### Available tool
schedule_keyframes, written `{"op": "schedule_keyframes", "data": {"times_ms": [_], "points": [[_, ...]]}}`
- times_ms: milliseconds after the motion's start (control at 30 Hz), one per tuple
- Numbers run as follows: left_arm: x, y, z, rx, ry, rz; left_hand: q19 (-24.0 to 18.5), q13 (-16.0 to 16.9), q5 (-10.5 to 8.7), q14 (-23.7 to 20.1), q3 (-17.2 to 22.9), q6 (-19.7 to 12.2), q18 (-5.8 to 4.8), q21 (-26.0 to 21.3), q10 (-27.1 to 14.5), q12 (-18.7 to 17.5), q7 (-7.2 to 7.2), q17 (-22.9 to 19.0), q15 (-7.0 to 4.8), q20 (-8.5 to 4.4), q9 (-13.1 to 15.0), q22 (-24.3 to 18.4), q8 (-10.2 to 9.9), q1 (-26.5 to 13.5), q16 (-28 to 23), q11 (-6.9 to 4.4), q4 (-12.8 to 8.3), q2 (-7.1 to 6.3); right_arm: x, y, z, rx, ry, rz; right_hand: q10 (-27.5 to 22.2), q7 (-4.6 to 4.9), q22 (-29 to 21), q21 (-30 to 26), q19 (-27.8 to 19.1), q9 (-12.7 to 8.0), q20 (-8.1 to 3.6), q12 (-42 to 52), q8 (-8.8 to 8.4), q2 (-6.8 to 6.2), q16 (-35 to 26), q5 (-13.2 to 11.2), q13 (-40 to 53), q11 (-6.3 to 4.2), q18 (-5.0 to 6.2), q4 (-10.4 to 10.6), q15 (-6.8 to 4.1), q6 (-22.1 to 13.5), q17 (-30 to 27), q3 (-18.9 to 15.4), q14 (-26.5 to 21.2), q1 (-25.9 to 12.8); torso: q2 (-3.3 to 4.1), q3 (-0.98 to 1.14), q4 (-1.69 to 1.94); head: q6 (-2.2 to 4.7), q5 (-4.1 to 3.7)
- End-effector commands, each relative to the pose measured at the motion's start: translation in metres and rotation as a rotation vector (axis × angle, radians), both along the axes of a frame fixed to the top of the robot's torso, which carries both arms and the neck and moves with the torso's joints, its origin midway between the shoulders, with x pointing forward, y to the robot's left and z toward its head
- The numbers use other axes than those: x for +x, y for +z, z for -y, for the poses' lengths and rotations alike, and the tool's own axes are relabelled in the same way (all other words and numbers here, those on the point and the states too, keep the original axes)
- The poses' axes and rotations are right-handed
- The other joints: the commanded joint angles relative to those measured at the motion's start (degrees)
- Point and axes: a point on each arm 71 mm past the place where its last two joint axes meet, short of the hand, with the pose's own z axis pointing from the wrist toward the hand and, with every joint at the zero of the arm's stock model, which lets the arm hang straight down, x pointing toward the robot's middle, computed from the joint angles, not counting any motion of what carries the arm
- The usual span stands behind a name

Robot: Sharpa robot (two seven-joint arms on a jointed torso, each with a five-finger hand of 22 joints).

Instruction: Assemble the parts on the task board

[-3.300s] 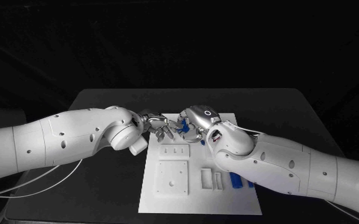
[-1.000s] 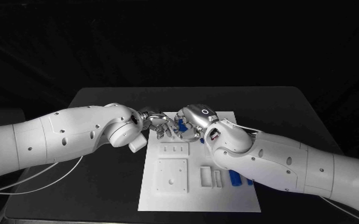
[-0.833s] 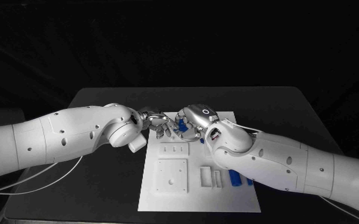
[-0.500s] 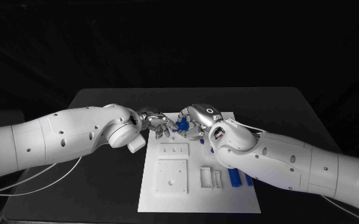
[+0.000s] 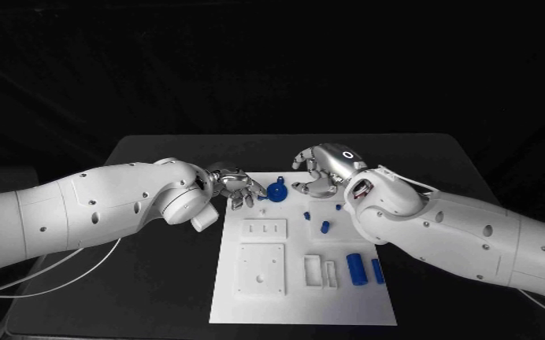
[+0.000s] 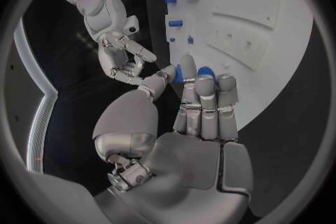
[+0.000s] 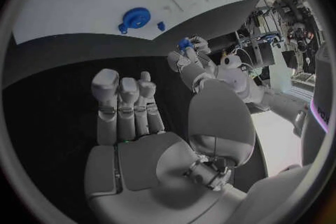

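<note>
Task board (image 5: 256,293): white, plain, with white raised blocks. Table (image 5: 148,159): black, matte. Round part (image 5: 276,193): blue, at the board's far edge. Small parts (image 5: 324,227): blue. Two elongated parts (image 5: 357,269): blue. Left hand (image 5: 235,186): silver, a blue piece (image 6: 179,74) at its fingertips. Right hand (image 5: 321,168): silver. Arms (image 5: 102,210): white, dotted with small dark holes.

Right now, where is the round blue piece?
In the head view, the round blue piece lies at the task board's far end, between the left hand and right hand.
</note>
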Motion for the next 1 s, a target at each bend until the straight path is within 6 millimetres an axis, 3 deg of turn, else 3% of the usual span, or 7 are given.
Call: {"op": "schedule_keyframes", "data": {"times_ms": [33, 333, 567, 700, 800, 900, 1000], "points": [[0.000, 0.000, -0.001, 0.017, 0.005, 0.006, 0.8, 0.2, -0.33, 0.8, 0.0, 5.9, 0.06, 0.6, 0.7, 0.6, -3.05, 0.2, -1.01, -5.54, 7.7, 0.3, -0.1, 0.4, 0.8, -0.22, 0.1, 0.11, 0.009, 0.014, 0.016, 0.098, -0.040, -0.003, -0.4, 2.11, -0.1, -0.4, -0.2, -0.1, 0.04, -0.2, -0.02, -0.10, -0.4, 0.3, -0.1, 0.02, 8.03, 0.6, 0.02, -2.2, -0.1, 0.5, -0.4, 1.0, 0.00, 0.05, -0.04, 0.00, 0.13], [0.000, -0.001, 0.001, 0.062, -0.010, 0.011, 2.7, 1.3, -0.12, 2.8, -0.2, 8.0, 0.58, 2.6, 2.5, 2.9, -4.04, 0.8, -2.23, -6.47, 9.6, 1.6, 0.5, -0.2, 3.6, -1.40, 0.4, -0.35, 0.036, 0.035, 0.065, 0.199, -0.163, -0.062, -0.5, 2.13, -0.3, -0.8, -0.2, -0.3, -0.06, -0.3, 0.08, 0.00, -0.5, 0.8, -0.5, 0.06, 8.03, 1.6, 0.05, -2.2, -0.3, 2.4, -0.5, 2.8, -0.02, 0.07, -0.02, -0.20, 0.19], [-0.001, 0.000, 0.008, 0.140, -0.035, 0.055, 4.4, 2.0, 0.80, 4.6, -0.2, 9.2, 1.02, 3.9, 3.2, 4.6, -4.68, 0.9, -2.98, -7.07, 11.2, 2.1, 0.8, -0.5, 5.1, -2.09, 0.5, -0.79, 0.052, 0.044, 0.086, 0.289, -0.205, -0.099, -1.6, 2.36, -0.5, -2.0, -1.6, -0.5, -0.08, -1.1, 0.05, 0.27, -1.4, 1.9, -1.0, 0.33, 8.03, 2.1, 0.32, -2.6, -0.8, 2.9, -1.6, 3.2, -0.04, 0.17, -0.03, -0.36, 0.14], [-0.003, 0.000, 0.012, 0.187, -0.047, 0.067, 6.2, 2.8, 1.83, 6.2, -0.3, 10.5, 1.59, 5.5, 3.9, 6.3, -5.31, 1.3, -3.62, -7.56, 12.6, 2.7, 1.3, -0.7, 7.1, -2.70, 0.5, -1.13, 0.063, 0.054, 0.102, 0.366, -0.248, -0.126, -3.5, 2.58, -1.7, -4.9, -4.3, -0.6, 1.37, -3.2, 0.20, 0.58, -3.8, 3.1, -2.6, 0.55, 8.03, 2.3, 0.65, -2.8, -2.4, 2.9, -3.8, 3.4, 0.02, 0.19, 0.08, -0.72, 0.02], [-0.004, -0.001, 0.015, 0.215, -0.059, 0.068, 6.4, 3.2, 2.21, 6.4, -0.2, 10.8, 1.75, 5.8, 3.9, 7.1, -5.46, 1.4, -3.76, -7.56, 13.2, 2.9, 1.3, -0.8, 7.6, -2.85, 0.5, -1.22, 0.073, 0.058, 0.114, 0.432, -0.267, -0.171, -6.5, 2.88, -3.9, -9.4, -8.1, -0.5, 3.42, -6.5, 0.47, 1.11, -7.3, 4.1, -5.2, 0.93, 7.61, 2.0, 1.31, -2.9, -4.9, 3.2, -7.0, 3.4, -0.03, 0.22, 0.05, -0.76, -0.05], [-0.006, -0.002, 0.019, 0.253, -0.096, 0.073, 6.3, 3.7, 2.61, 6.6, 0.1, 11.2, 1.83, 6.2, 3.9, 8.2, -5.66, 1.4, -3.83, -7.43, 14.1, 3.2, 1.4, -0.4, 8.5, -2.98, 0.1, -1.91, 0.079, 0.056, 0.122, 0.453, -0.273, -0.209, -10.8, 3.44, -7.2, -15.8, -12.8, -0.5, 6.16, -10.7, 0.77, 1.88, -11.7, 4.6, -8.9, 1.84, 6.78, 0.9, 2.96, -3.3, -8.8, 3.2, -11.2, 3.2, -0.09, 0.12, -0.01, -0.97, -0.09], [-0.008, -0.002, 0.024, 0.282, -0.127, 0.088, 6.3, 4.1, 4.95, 6.6, 0.3, 11.6, 1.88, 6.5, 3.9, 9.3, -5.80, 1.5, -3.91, -7.35, 14.8, 3.4, 1.5, 0.1, 9.2, -3.07, 0.0, -2.59, 0.082, 0.056, 0.129, 0.449, -0.277, -0.208, -12.6, 3.93, -8.3, -18.0, -14.5, -0.6, 7.19, -11.8, 0.76, 2.20, -12.9, 4.7, -10.4, 2.25, 6.56, 0.4, 4.06, -3.8, -10.4, 2.9, -12.9, 3.3, -0.01, 0.10, 0.04, -1.08, 0.04]]}}
